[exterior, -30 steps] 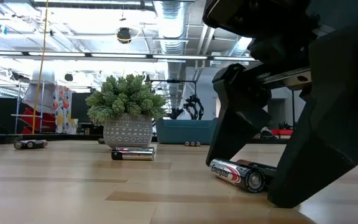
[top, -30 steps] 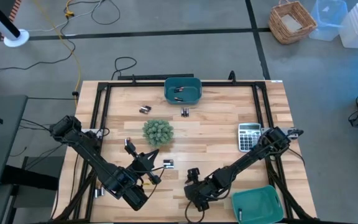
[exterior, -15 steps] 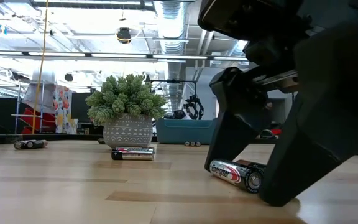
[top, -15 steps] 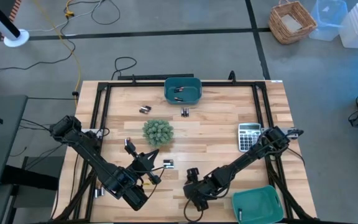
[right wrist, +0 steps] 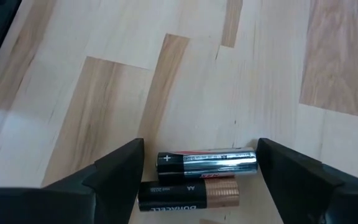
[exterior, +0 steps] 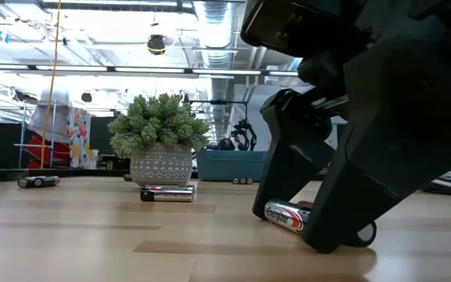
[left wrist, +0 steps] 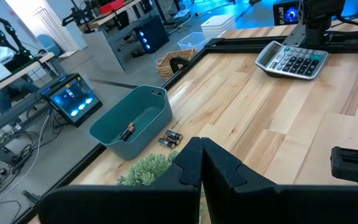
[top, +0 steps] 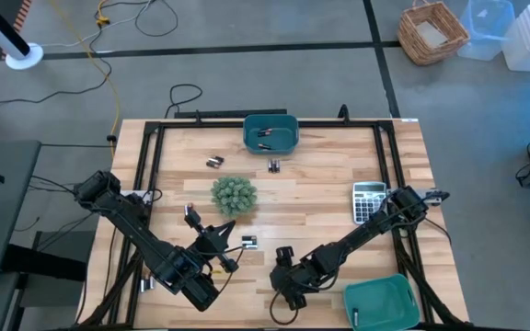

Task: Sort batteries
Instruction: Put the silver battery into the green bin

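Right gripper (right wrist: 197, 168) low at the tabletop's near edge, fingers (right wrist: 114, 171) apart around two batteries (right wrist: 197, 177).

Lying side by side on the wood between the open fingers, not clamped. Left gripper (left wrist: 201, 165) waiting toward the near left corner, fingers together. More batteries by the potted plant (top: 234, 195) and inside the teal bin (top: 270, 133) at the far edge; calculator (top: 367, 200) near the right edge.

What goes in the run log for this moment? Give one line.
task: sort batteries | right gripper: open, straddling two batteries on table | left gripper: shut, idle near plant
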{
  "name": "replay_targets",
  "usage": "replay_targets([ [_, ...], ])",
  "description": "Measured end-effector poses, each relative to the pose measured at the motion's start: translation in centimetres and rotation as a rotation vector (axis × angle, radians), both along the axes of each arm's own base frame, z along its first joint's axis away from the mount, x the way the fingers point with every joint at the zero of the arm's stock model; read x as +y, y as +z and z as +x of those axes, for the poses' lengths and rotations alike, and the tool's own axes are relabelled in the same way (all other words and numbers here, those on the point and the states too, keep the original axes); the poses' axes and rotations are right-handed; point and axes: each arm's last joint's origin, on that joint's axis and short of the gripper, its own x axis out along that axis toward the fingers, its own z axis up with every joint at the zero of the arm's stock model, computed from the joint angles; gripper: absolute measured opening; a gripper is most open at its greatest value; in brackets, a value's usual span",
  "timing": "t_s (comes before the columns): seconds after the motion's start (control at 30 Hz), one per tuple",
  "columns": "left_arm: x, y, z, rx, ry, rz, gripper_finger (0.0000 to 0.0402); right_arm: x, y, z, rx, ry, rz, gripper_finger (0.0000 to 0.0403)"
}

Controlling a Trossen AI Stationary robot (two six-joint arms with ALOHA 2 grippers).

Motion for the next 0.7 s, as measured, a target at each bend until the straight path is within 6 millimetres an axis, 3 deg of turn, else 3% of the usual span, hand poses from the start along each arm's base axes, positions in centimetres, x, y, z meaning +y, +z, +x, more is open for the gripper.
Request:
replay_targets([
  [0.7, 0.00, -0.01, 0.00, 0.002, -0.001, -0.002, 0.0000, -0.19, -0.01, 0.10, 0.003, -0.006, 0.002, 0.0282],
])
